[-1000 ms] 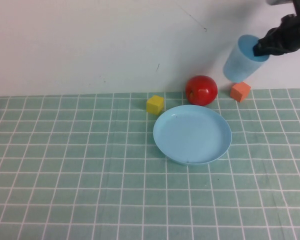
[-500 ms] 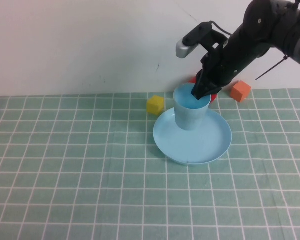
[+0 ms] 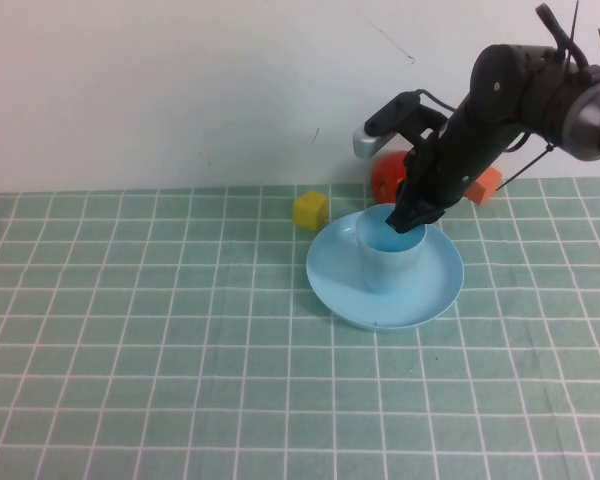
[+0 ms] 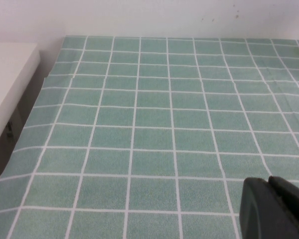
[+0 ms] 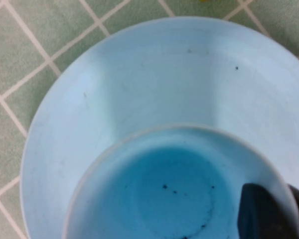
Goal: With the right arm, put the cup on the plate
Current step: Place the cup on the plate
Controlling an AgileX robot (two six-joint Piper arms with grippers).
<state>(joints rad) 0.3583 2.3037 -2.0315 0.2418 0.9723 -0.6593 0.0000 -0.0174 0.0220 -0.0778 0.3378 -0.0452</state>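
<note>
On plate (image 3: 435,290), right claw (image 3: 408,217) grips cup (image 3: 388,262); left claw (image 4: 274,209) parked.

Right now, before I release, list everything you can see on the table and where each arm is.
cup: 1, light blue, upright on the plate
plate: 1, light blue, mid-table
apple: 1, red, behind the plate, partly hidden
yellow cube: 1, behind the plate's left
orange cube: 1, behind the plate's right
tablecloth: 1, green checked
right gripper: black, shut on the cup's rim
left gripper: black, over bare cloth
</note>
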